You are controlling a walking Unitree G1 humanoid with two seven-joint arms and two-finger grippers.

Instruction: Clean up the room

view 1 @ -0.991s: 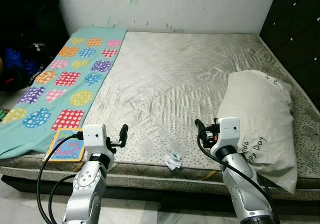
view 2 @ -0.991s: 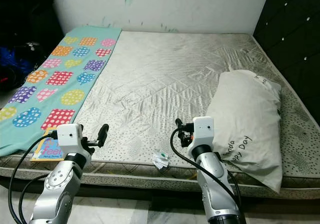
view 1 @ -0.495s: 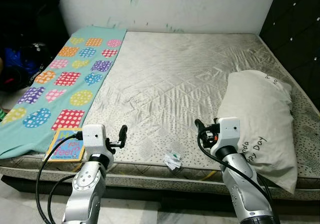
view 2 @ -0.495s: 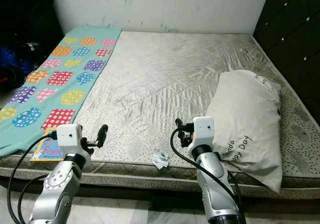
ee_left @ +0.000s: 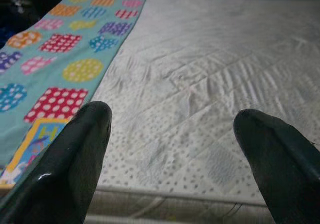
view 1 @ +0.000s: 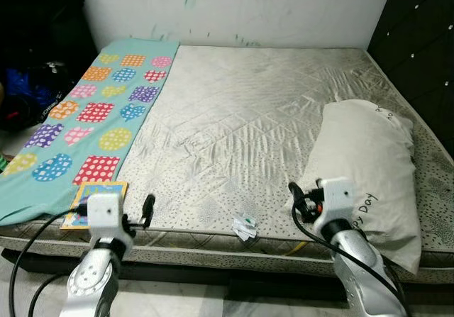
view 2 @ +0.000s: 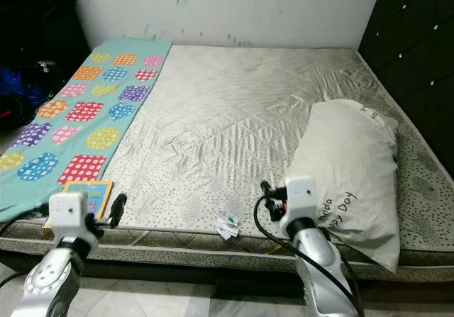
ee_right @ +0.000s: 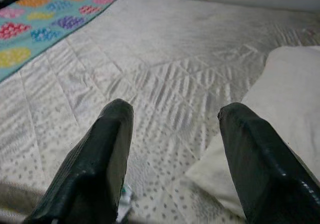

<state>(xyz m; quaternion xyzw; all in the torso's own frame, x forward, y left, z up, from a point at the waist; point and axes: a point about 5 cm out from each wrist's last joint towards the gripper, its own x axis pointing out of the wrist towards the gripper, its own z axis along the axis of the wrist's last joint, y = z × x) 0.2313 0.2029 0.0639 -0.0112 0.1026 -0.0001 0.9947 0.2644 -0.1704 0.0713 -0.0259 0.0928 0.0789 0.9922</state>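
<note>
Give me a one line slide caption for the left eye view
Both open grippers, left and right, hover at the mattress edge near a small wrapper and pillow.

You have a quilted cloth mattress (view 1: 269,111), matt, creased and speckled near its edge. The teal blanket (view 1: 85,118) is soft printed cloth. The pillow (view 1: 365,168) is matt fabric. The book (view 1: 96,203) looks like glossy card. Gripper fingers (ee_left: 75,159) are smooth, slightly shiny black plastic.

L gripper (ee_left: 170,159), R gripper (ee_right: 175,154): fingers apart, nothing held.
</note>
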